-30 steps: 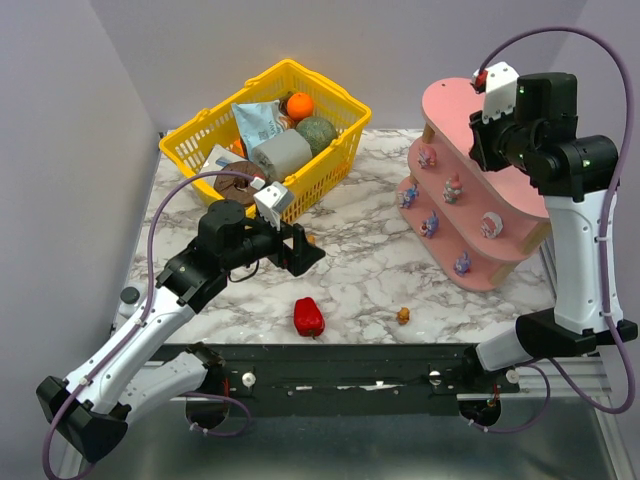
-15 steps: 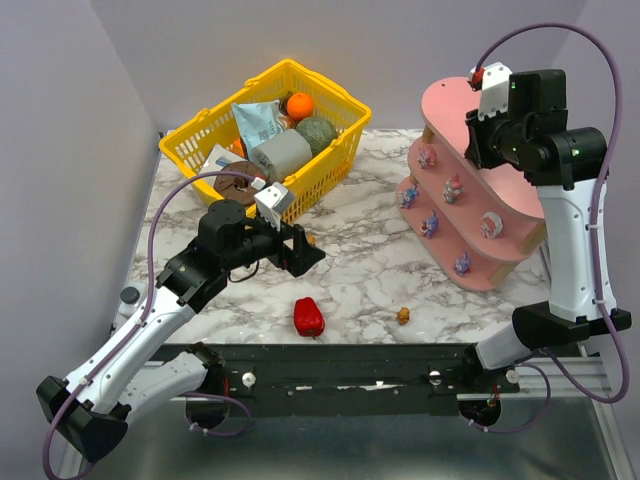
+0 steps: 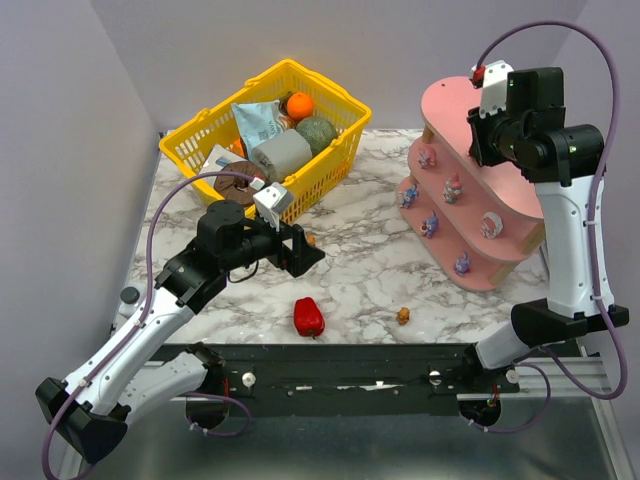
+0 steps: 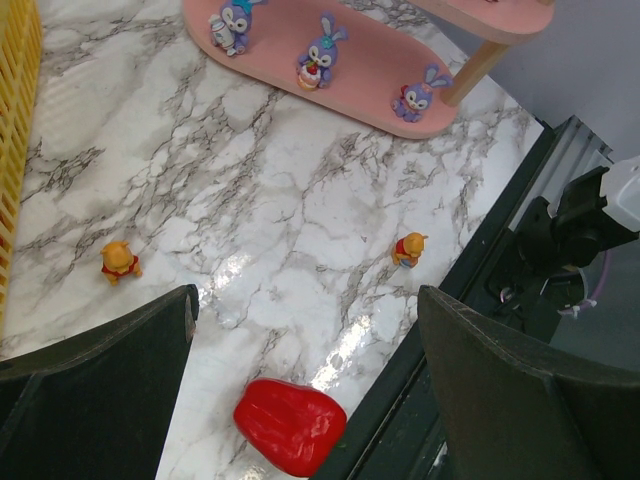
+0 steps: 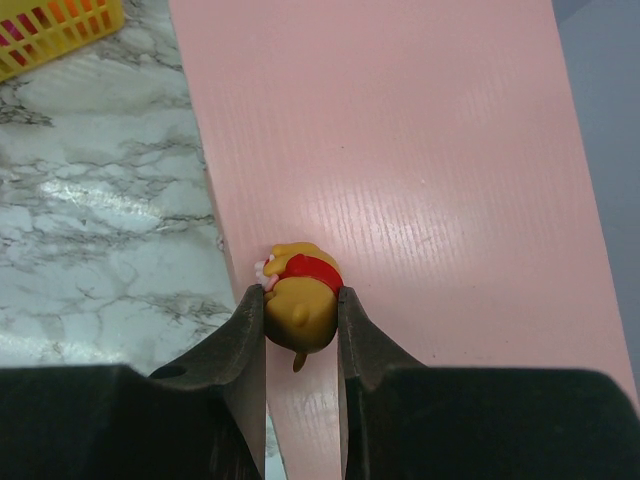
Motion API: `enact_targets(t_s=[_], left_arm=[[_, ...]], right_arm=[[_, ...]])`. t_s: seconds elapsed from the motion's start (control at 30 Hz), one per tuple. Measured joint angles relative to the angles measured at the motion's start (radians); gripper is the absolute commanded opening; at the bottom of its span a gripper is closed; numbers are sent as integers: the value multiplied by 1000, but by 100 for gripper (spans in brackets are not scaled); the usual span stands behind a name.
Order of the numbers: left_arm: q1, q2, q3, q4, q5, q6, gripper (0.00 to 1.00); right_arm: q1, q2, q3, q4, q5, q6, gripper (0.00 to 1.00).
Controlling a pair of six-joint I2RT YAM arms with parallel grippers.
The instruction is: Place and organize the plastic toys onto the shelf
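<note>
- One orange-brown toy (image 5: 303, 280) sat pinched betw. the narrow jaws of the right gripper (image 5: 300, 300), just over the shelf (image 5: 420, 150) top board, close to its table-side edge.
- W/ jaws spread wide & nothing betw. them, the left gripper (image 4: 308, 300) hung over the table (image 4: 300, 180), well apart from the shelf.
- Two more orange toys lay loose on the table: one (image 4: 408, 248) near the shelf's front end, the other (image 4: 118, 262) farther off, beside the yellow basket (image 3: 270, 120).
- Approx. six purple & pink toys (image 3: 453, 187) stood on the shelf's two lower boards; the top board looked bare apart from the held one.
- Risk 1: the held toy looked tipped on its side & was right at the board edge; let go there, it could prob. roll off to the table.
- Risk 2: couldn't tell if it touched the board; a release from above might make it bounce.
- Risk 3: the red pepper (image 4: 290, 425) lay by the left gripper, away from the shelf; a careless reach for the loose toys might knock it.
</note>
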Motion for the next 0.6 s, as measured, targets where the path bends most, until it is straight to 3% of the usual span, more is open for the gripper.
enact_targets(t_s=[0.3,0.6], left_arm=[[1,-2,0,0,0,-1,99],[1,-19,0,0,0,-3,99]], right_arm=[[-9,8,2,7,13,5,35],[-56,65,76,2,-4,108,39]])
